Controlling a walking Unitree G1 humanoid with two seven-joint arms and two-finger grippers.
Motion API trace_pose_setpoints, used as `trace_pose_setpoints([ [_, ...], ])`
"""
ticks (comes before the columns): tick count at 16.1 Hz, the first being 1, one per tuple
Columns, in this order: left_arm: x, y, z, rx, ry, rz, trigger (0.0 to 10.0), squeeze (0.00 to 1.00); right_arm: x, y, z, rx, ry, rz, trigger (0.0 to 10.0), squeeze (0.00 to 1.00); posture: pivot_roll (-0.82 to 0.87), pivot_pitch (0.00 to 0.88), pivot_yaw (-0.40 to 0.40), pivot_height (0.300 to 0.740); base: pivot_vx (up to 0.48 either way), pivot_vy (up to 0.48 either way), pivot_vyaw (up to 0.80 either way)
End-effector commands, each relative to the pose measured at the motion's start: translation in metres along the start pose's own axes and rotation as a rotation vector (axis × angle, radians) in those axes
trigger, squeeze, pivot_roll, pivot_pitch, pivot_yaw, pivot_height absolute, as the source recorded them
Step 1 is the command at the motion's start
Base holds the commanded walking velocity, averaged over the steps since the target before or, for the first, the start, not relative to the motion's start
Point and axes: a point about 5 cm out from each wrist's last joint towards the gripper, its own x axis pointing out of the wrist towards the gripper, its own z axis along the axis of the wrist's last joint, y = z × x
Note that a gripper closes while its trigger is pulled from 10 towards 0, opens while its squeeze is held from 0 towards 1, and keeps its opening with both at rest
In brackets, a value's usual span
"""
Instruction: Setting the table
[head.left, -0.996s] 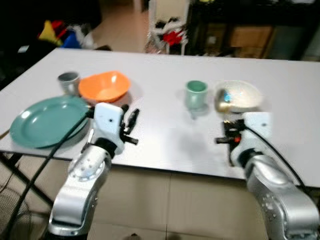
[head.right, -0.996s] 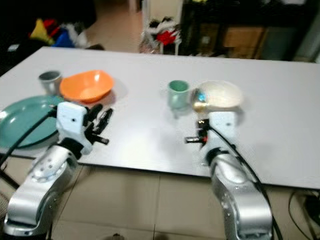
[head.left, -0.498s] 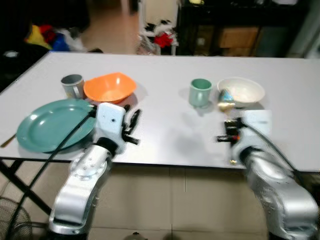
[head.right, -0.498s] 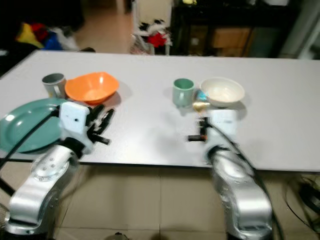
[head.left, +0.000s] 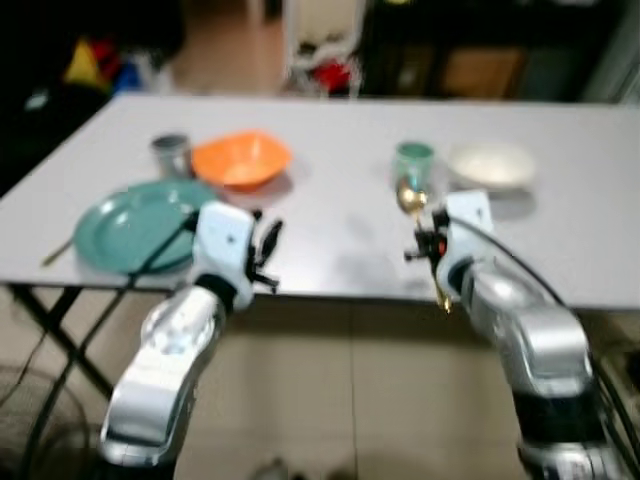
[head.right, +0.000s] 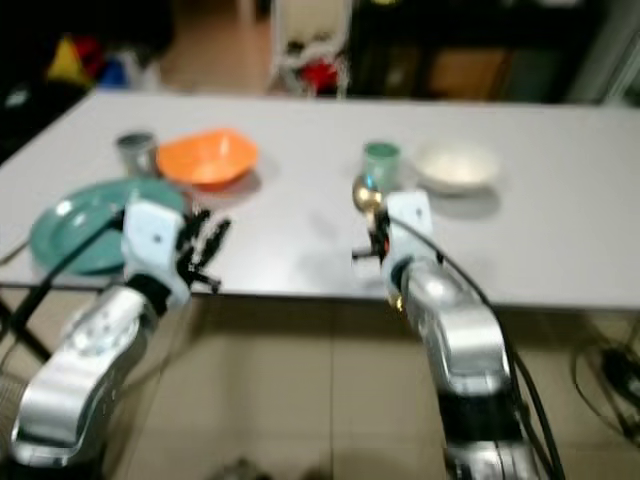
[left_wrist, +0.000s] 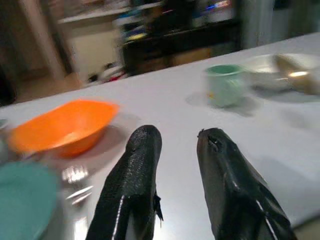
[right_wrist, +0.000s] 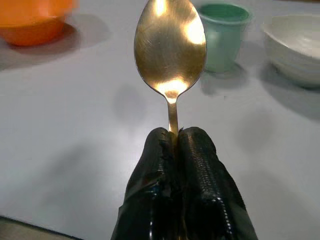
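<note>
The spoon (right_wrist: 170, 47) is gold, the bowl (left_wrist: 60, 125) orange, the cup (right_wrist: 223, 35) green, the plate (head.left: 135, 222) teal, the second bowl (right_wrist: 295, 47) probably white, the tabletop (head.left: 330, 200) pale grey.

Home dining area. Long white table (head.left: 330, 180) on tiled floor (head.left: 350, 400), laid with plastic crockery. Dark shelving (head.left: 480, 50) at 12–1 o'clock; bright toys (head.left: 95, 70) heaped at 10 o'clock.

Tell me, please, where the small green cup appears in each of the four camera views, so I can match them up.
Left eye view: green cup stands far on the table, beyond the right gripper.
Right eye view: same spot, left of the white bowl.
Left wrist view: beyond the fingers, near the white bowl.
Right wrist view: behind the gold spoon.
Shared landmark: the orange bowl.
</note>
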Motion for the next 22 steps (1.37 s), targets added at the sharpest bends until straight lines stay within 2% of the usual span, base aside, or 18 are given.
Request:
trace_pose_setpoints([
  [1,-0.002,-0.004,0.000,0.008,0.015,-0.048,10.0,0.00,0.009,-0.009,-0.003,0.008,0.029,-0.036,10.0,0.00,0.11,0.000,0.040,0.740,0.000,0.000,0.00],
  [7,-0.002,-0.005,0.001,0.024,0.045,-0.104,10.0,0.00,0.047,-0.024,0.011,0.030,0.035,-0.025,10.0,0.00,0.12,0.000,0.059,0.740,0.000,0.000,0.00],
  [11,-0.010,-0.007,0.001,0.017,0.075,-0.163,10.0,0.00,0.065,-0.024,0.026,0.011,0.026,0.003,10.0,0.00,0.15,0.000,0.046,0.740,0.000,0.000,0.00],
  [15,-0.026,0.001,0.002,-0.004,0.094,-0.085,10.0,0.00,0.076,-0.015,0.043,0.031,-0.015,0.035,10.0,0.00,0.21,0.000,0.011,0.740,0.000,0.000,0.00],
  [20,-0.037,-0.005,0.008,-0.017,0.093,-0.129,10.0,0.00,0.080,-0.003,0.045,0.064,-0.007,0.028,10.0,0.00,0.23,0.000,0.001,0.740,0.000,0.000,0.00],
  [22,-0.043,-0.008,0.012,-0.028,0.092,-0.140,10.0,0.00,0.082,-0.001,0.043,0.096,0.002,-0.008,10.0,0.00,0.24,0.026,-0.007,0.740,0.000,0.000,0.00],
])
